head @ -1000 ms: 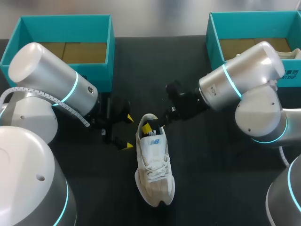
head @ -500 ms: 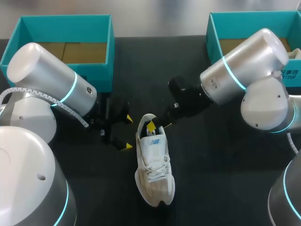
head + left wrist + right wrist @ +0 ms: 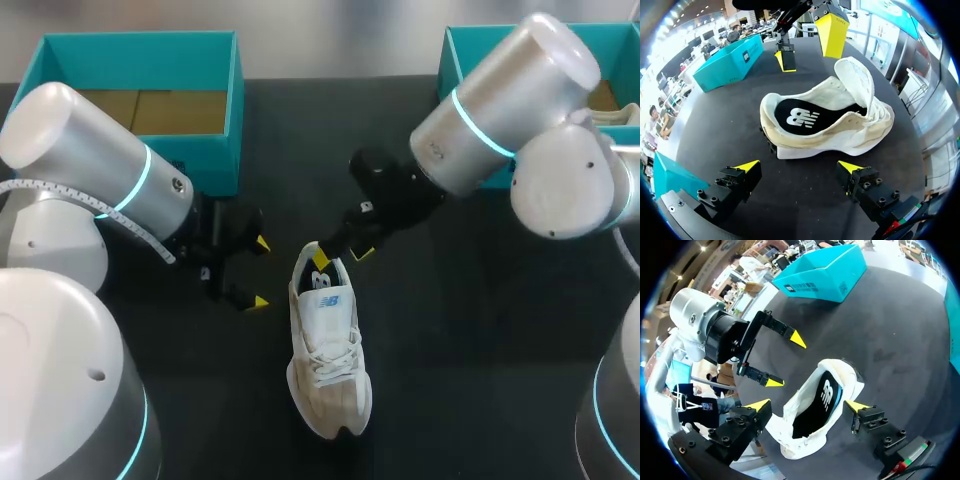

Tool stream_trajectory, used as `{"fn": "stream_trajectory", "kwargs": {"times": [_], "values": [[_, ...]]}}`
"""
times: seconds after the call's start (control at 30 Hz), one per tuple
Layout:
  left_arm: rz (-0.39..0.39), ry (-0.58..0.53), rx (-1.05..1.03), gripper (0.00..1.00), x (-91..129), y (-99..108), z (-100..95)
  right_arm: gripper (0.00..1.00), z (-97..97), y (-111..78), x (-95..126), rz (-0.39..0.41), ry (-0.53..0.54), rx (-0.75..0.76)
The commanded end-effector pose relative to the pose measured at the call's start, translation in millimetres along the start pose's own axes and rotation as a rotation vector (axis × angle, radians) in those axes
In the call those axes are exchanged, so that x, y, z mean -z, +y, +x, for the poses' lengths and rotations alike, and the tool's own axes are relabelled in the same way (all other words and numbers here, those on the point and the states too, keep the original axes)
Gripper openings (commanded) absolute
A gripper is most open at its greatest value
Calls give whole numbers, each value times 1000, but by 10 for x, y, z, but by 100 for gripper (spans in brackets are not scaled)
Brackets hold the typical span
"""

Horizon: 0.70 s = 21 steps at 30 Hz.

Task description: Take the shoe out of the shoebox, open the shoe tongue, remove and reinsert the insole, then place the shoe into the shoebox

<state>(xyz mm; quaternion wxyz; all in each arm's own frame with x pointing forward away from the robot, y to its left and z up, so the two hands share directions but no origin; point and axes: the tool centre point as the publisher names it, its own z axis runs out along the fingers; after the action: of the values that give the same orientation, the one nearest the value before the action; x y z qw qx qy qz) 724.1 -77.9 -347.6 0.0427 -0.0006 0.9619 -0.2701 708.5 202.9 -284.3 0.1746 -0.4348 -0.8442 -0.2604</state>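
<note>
Cream shoe lies free (left tool and right tool both splayed); the right one, at its twelve o'clock, may knock the heel askew.

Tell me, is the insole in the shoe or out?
In. The black insole lies flat inside the shoe in both wrist views, with the tongue lifted clear.

White logo on insole; small logo on tongue; shoebox label print illegible.

Right box partly behind right arm and cut by edge, left box corner behind left arm, insole front hidden under tongue.
</note>
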Motion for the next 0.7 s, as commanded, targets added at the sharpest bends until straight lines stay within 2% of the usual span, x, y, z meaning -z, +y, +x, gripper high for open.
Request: {"fn": "stream_trajectory", "kwargs": {"times": [0.03, 0.37, 0.7], "values": [[-9, -1, -1, 100, 105, 36, -13, 100, 44, 56, 67, 31, -87, -3], [-25, -9, 12, 100, 219, 149, -138, 100, 6, 134, 183, 130, -132, -23], [-23, -12, 8, 100, 432, 201, -305, 100, 38, 140, 232, 120, -144, -63]]}}
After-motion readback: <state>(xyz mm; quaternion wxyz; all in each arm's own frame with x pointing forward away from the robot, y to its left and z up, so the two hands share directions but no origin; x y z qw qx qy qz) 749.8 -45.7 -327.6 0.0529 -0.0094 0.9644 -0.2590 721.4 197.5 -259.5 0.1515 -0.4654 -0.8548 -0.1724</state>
